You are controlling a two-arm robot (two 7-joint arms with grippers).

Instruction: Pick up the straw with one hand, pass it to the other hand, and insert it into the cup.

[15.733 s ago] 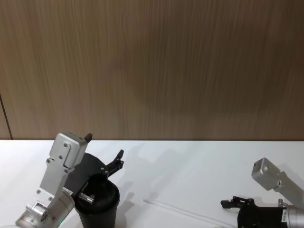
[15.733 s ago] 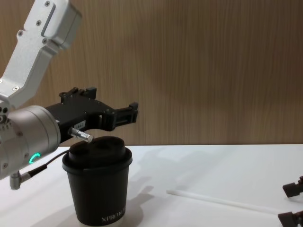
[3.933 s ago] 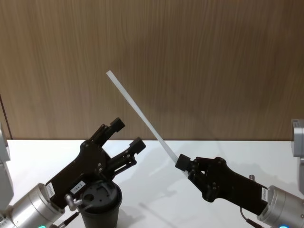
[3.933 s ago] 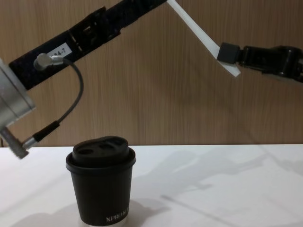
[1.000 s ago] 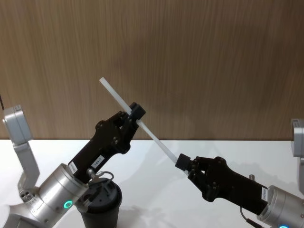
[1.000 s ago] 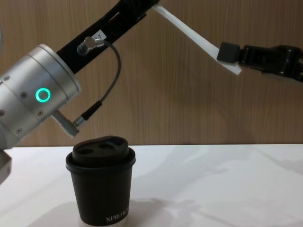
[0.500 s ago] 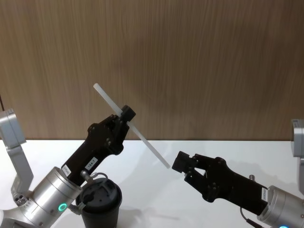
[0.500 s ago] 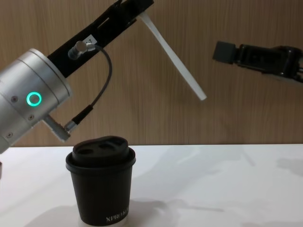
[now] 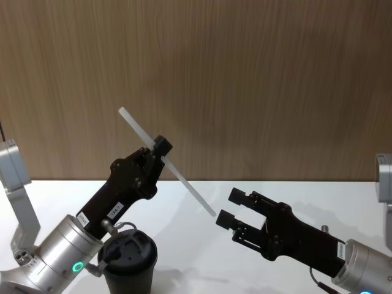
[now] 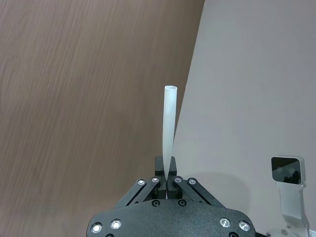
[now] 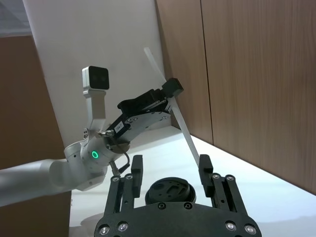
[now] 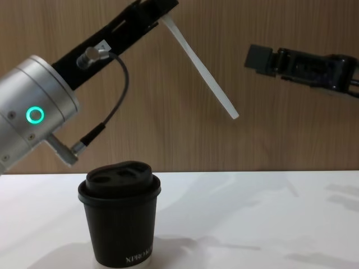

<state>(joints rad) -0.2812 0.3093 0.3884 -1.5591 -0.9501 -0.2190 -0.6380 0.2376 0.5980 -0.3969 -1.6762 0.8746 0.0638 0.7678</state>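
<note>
Left gripper (image 9: 160,147) raised at 1 o'clock of coffee cup (image 9: 127,257), fingers clamped on straw (image 9: 187,184); straw slants 10 to 4 o'clock. Right gripper (image 9: 229,207) near straw's lower tip, apart, fingers spread, holding nothing. Coffee cup upright on bench (image 9: 184,245), lid on

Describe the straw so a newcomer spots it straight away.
Look in front of the brown wooden wall, higher than the black cup. The left gripper pinches the straw there. It is the one thin white rod, slanting in mid-air.
</note>
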